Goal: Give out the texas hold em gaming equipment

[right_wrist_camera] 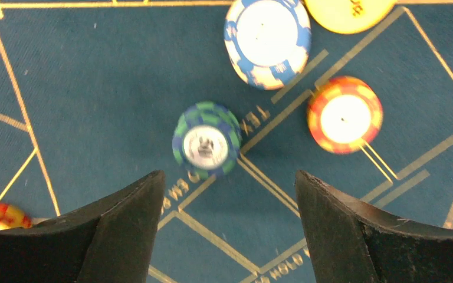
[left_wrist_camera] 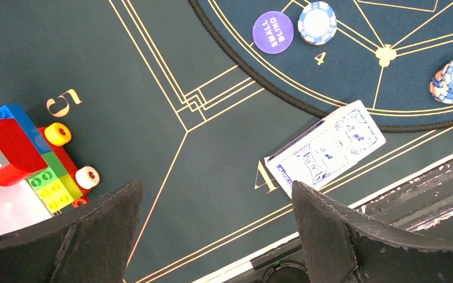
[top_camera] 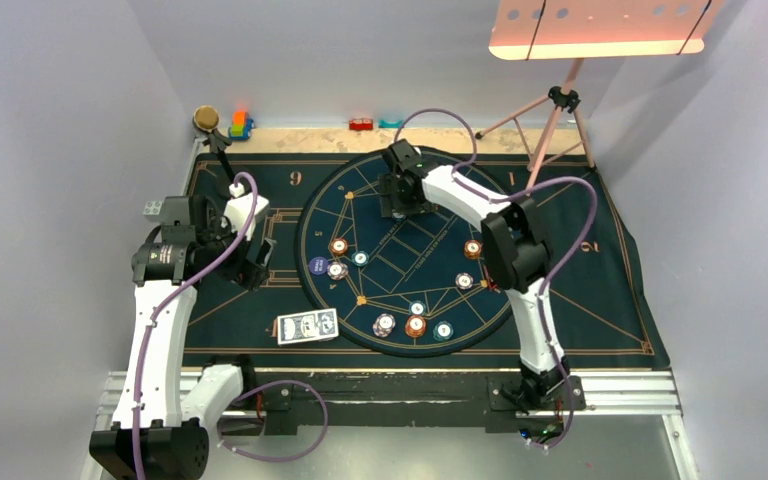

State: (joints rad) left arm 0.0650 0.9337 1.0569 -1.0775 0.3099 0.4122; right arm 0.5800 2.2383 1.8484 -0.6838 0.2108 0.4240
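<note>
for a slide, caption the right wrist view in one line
Right gripper open over the mat, green-blue chip just ahead, blue-white chip and orange chip beyond.

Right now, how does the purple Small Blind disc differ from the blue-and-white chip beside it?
The Small Blind disc is plain purple with white lettering; the blue-and-white chip has a striped rim and a white centre. The disc looks thin and flat; the chip looks thicker. Both are round and lie on the round mat.
</note>
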